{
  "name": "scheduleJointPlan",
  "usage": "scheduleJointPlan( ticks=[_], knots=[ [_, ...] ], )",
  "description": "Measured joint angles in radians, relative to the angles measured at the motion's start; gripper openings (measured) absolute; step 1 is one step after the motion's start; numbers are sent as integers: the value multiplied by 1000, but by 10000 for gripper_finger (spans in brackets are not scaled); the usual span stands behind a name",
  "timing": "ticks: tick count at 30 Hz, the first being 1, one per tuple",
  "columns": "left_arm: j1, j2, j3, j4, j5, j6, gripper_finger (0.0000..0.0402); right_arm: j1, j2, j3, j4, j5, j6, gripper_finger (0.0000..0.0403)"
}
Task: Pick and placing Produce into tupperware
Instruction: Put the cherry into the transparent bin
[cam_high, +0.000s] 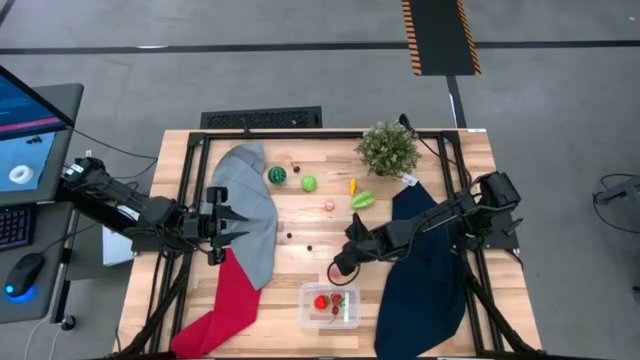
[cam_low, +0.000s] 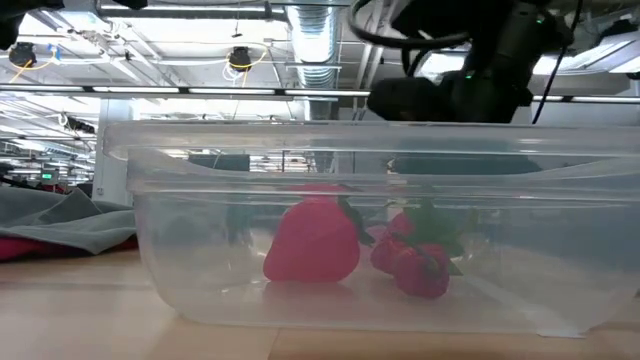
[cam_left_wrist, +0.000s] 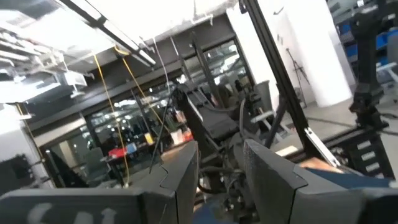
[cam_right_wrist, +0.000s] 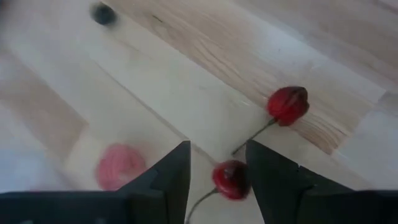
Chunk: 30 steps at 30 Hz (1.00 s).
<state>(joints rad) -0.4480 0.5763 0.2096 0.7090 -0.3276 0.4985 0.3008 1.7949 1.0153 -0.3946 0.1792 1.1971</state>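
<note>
High view — right arm reaches from the table's right edge across the navy cloth (cam_high: 425, 270), elbow bent, its right gripper (cam_high: 338, 271) low over the bare wood just above the tupperware (cam_high: 350, 318). Right wrist view: right gripper (cam_right_wrist: 217, 171) fingers parted, straddling 1 cherry (cam_right_wrist: 230, 179) of a stemmed pair; second cherry (cam_right_wrist: 288, 104) lies just beyond. Tupperware holds a red strawberry (cam_low: 312, 240) and a smaller red berry cluster (cam_low: 415, 262). Melon ball (cam_high: 277, 175), green apple (cam_high: 309, 183) and pink piece (cam_high: 329, 205) sit mid-table. Left arm is stretched level over the grey cloth (cam_high: 250, 215); left gripper (cam_high: 228, 226) fingers slightly apart, holding nothing.
</note>
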Motion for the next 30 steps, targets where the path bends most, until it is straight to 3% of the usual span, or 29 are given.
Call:
scheduleJointPlan(
  ticks=[8,19,30],
  knots=[
    [0,0,0,-23,-19,-44,121,-4,45,91,-126,4,-16,158],
    [0,0,0,-23,8,-59,121,-29,45,95,-230,7,-19,133],
    [0,0,0,-23,8,-59,121,-28,45,95,-206,31,-28,129]
  ],
)
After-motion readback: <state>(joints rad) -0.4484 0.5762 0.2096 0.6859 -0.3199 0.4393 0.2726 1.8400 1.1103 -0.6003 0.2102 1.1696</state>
